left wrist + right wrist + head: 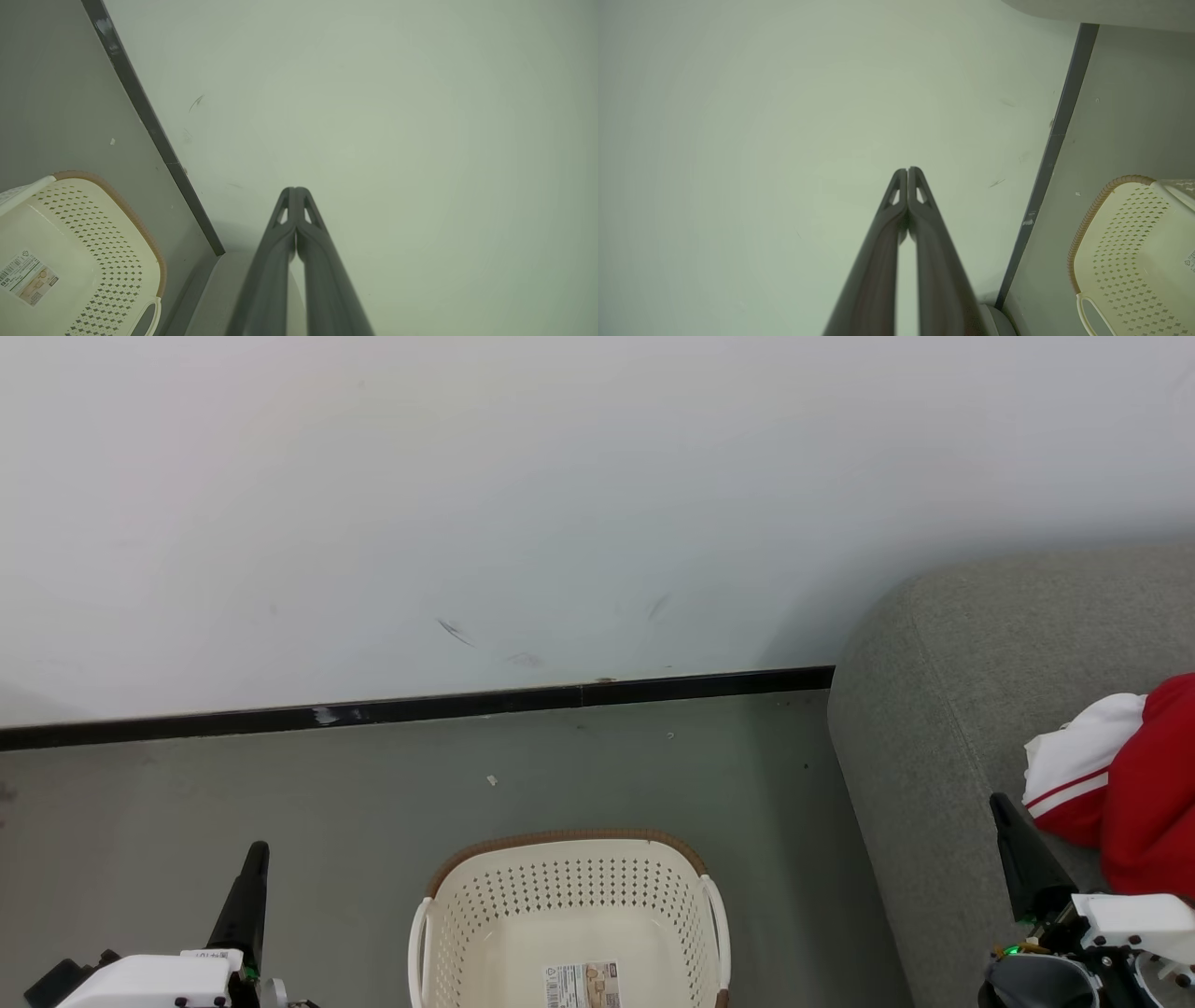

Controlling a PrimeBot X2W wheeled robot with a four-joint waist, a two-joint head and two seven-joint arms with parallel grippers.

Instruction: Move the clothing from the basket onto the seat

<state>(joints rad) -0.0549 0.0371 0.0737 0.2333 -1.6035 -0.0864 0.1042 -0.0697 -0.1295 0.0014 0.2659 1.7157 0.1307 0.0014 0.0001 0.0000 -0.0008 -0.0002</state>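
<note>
Since the basket [560, 887] looks empty, job's probably not done. All the clothing [1134, 775] I can see lies on the seat [934, 728] beside the right gripper [1006, 817]. That one and the left gripper [254, 863] both have fingers pressed together, holding nothing.

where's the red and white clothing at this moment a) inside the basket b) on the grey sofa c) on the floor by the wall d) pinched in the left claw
B: the clothing lies bunched on the seat, while the basket has no fabric in the part that shows, with its paper label plainly visible on the bottom.
</note>
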